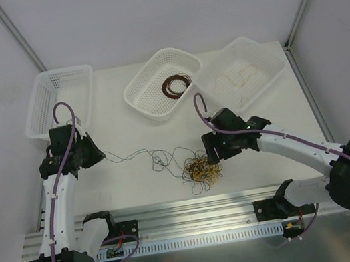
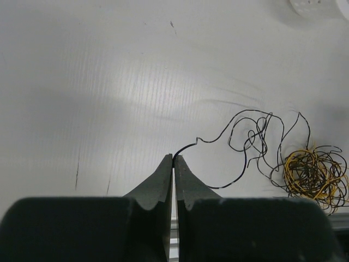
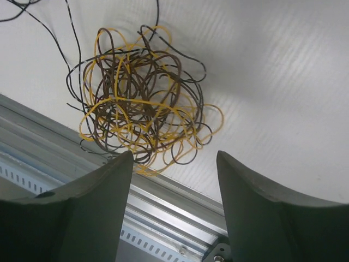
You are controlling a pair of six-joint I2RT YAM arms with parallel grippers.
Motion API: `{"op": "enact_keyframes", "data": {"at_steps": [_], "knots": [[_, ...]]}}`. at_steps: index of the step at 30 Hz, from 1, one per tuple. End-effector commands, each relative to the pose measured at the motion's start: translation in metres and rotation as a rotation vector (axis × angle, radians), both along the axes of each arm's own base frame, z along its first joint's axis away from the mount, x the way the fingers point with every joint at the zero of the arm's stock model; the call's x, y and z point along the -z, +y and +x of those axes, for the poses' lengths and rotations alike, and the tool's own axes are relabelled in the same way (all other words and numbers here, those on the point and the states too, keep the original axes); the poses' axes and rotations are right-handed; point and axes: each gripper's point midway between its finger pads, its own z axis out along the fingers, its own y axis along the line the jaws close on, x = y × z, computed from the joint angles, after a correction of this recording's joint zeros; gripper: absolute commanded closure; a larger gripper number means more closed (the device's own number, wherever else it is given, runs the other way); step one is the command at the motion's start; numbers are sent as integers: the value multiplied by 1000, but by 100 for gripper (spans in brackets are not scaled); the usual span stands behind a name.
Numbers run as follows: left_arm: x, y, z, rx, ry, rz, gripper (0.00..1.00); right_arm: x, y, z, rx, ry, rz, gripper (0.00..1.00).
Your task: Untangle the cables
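Note:
A knot of tan-orange, brown and black cables (image 1: 203, 172) lies near the table's front edge, also showing as the tangle (image 2: 316, 174) and the tangle (image 3: 144, 103) in the wrist views. One black cable (image 1: 138, 154) runs loosely left from it across the table. My left gripper (image 1: 101, 156) is shut on the end of that black cable (image 2: 240, 136), pinched at the very tips (image 2: 174, 157). My right gripper (image 1: 214, 154) hovers just right of the knot, open (image 3: 174, 155), with nothing between its fingers.
Three white mesh baskets stand at the back: a left basket (image 1: 63, 71), a middle basket (image 1: 130, 98) holding a dark brown coil (image 1: 176, 85), and a right basket (image 1: 279, 65) with pale wires. A metal rail (image 1: 194, 202) borders the front edge close to the knot.

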Motion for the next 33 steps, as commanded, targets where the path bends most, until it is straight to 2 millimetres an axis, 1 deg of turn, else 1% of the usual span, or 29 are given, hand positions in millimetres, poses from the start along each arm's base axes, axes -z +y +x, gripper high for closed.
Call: {"op": "enact_keyframes", "data": {"at_steps": [1, 2, 3, 5, 6, 7, 9, 10, 11, 12, 13, 14, 15, 16, 17, 18, 19, 20, 21, 22, 23, 24, 25, 26, 27, 28, 30, 31, 33], "knots": [[-10, 2, 7, 4, -46, 11, 100, 11, 31, 4, -60, -12, 41, 33], [-10, 2, 8, 3, -45, 10, 100, 19, 33, 3, -67, 0, 28, 31], [-13, 2, 10, 0, -50, 10, 100, 32, 36, 4, -70, 16, 11, 30], [-15, 3, 13, -6, -53, 11, 100, 46, 38, 4, -84, 28, -9, 29], [-17, 3, 15, -8, -57, 12, 100, 57, 39, 4, -84, 43, -24, 29], [-17, 4, 16, -8, -59, 12, 100, 61, 39, 5, -88, 43, -28, 30], [-22, 8, 21, -25, -69, 27, 100, 67, 38, 6, -89, 44, -47, 38], [-22, 10, 22, -36, -70, 38, 100, 69, 34, 9, -81, 38, -66, 49], [-26, 17, 25, -64, -79, 66, 100, 68, 32, 9, -87, 29, -79, 56], [-28, 22, 26, -81, -81, 86, 100, 68, 25, 8, -83, 31, -107, 65], [-31, 27, 28, -101, -86, 103, 100, 59, 17, 17, -53, -17, -133, 74], [-38, 31, 31, -115, -101, 121, 100, 54, 11, 20, -39, -34, -146, 92], [-40, 41, 32, -150, -103, 153, 100, 51, -4, 22, -16, -33, -179, 97], [-43, 48, 33, -179, -105, 181, 100, 44, -15, 28, 14, -58, -202, 99], [-48, 54, 35, -200, -111, 202, 100, 30, -24, 33, 47, -91, -192, 99], [-51, 62, 36, -225, -112, 232, 100, 24, -41, 32, 82, -82, -217, 99], [-53, 68, 36, -247, -111, 245, 100, 18, -64, 42, 172, -85, -227, 99], [-58, 73, 39, -260, -118, 256, 100, 3, -82, 41, 232, -105, -222, 99], [-59, 76, 39, -269, -118, 265, 100, -5, -96, 44, 282, -118, -218, 99], [-60, 82, 39, -289, -116, 274, 100, -12, -121, 50, 371, -121, -218, 99], [-62, 85, 40, -295, -118, 276, 100, -21, -131, 50, 414, -137, -204, 99], [-62, 88, 41, -302, -115, 281, 100, -37, -142, 49, 454, -162, -182, 99], [-63, 90, 41, -307, -117, 283, 100, -44, -157, 51, 519, -167, -170, 99], [-63, 93, 41, -316, -110, 281, 100, -50, -160, 48, 524, -162, -149, 99], [-62, 94, 42, -318, -107, 283, 100, -63, -166, 50, 558, -189, -130, 99], [-60, 95, 42, -318, -99, 283, 100, -68, -166, 50, 565, -192, -115, 99], [-55, 93, 43, -308, -84, 272, 100, -75, -158, 50, 545, -194, -71, 99], [-53, 92, 44, -301, -80, 260, 100, -82, -144, 50, 507, -190, 1, 99], [-43, 82, 44, -266, -60, 220, 100, -89, -128, 54, 469, -198, 83, 99]]}}
